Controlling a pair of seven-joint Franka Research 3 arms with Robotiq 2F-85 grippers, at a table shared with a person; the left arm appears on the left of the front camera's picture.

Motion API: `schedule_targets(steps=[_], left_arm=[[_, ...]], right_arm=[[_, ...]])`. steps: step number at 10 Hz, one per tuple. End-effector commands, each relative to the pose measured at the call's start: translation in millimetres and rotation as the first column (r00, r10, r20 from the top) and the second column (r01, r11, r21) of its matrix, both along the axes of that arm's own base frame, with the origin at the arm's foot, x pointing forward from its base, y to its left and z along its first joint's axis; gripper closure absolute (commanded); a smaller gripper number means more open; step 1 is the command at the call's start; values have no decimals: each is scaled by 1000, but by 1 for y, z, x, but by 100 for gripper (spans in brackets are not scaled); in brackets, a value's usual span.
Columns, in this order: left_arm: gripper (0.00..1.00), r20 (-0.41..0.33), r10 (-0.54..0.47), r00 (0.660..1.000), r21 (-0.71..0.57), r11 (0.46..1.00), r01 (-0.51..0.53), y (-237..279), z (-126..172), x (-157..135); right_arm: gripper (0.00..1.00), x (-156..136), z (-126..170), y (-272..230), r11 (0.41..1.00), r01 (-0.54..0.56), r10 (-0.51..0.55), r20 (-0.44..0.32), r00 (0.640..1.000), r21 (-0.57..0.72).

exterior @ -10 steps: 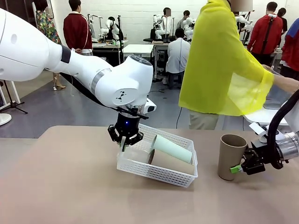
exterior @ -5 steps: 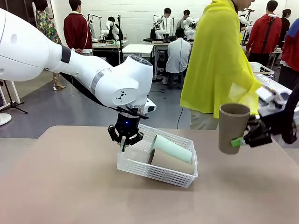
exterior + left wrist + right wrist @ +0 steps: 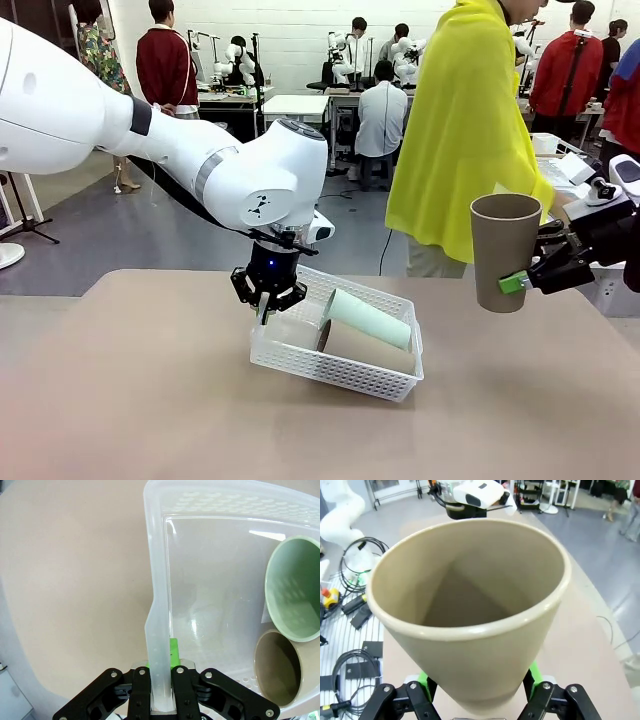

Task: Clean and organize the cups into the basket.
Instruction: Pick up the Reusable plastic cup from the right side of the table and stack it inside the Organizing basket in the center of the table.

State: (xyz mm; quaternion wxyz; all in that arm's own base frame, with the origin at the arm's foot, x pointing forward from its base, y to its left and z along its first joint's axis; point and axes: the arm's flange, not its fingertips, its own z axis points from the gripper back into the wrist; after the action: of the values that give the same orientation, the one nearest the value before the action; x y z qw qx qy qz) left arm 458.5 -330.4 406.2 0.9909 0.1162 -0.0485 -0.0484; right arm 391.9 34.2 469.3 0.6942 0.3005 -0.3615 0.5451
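Note:
The white lattice basket (image 3: 340,372) sits mid-table, tilted up at its left end. My left gripper (image 3: 266,303) is shut on the basket's left rim (image 3: 159,630). Inside the basket lie a mint green cup (image 3: 368,318) and a kraft-brown cup (image 3: 365,350), their mouths toward the left gripper; the left wrist view shows the green cup (image 3: 294,590) above the brown one (image 3: 277,667). My right gripper (image 3: 520,282) holds another brown cup (image 3: 503,250) upright in the air above the table's right side, its green pads clamped on the cup's lower wall (image 3: 470,665).
A person in a yellow top (image 3: 460,130) stands at the far side of the table, just behind the raised cup. The tan tabletop (image 3: 150,400) spreads left and in front of the basket. Other people and tables are far behind.
My right gripper has lifted the brown cup off the table and carried it higher. The left gripper and basket have stayed still. The person has shifted slightly.

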Motion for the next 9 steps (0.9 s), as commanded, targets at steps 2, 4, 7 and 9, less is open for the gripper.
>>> schedule_targets(steps=[2,4,7,9], left_arm=[[100,7,-8,1000,8,1000,8,0,-1,-2],[100,7,-8,1000,8,1000,8,0,-1,-2],[100,7,-8,1000,8,1000,8,0,-1,-2],[100,7,-8,1000,8,1000,8,0,-1,-2]], right_arm=[[100,4,1,1,999,-46,46,13,999,23],[18,-1,15,28,995,-31,30,-5,1000,-99],[18,20,29,90,973,-93,71,-105,992,-213],[18,32,20,116,955,-108,63,-165,984,-278]])
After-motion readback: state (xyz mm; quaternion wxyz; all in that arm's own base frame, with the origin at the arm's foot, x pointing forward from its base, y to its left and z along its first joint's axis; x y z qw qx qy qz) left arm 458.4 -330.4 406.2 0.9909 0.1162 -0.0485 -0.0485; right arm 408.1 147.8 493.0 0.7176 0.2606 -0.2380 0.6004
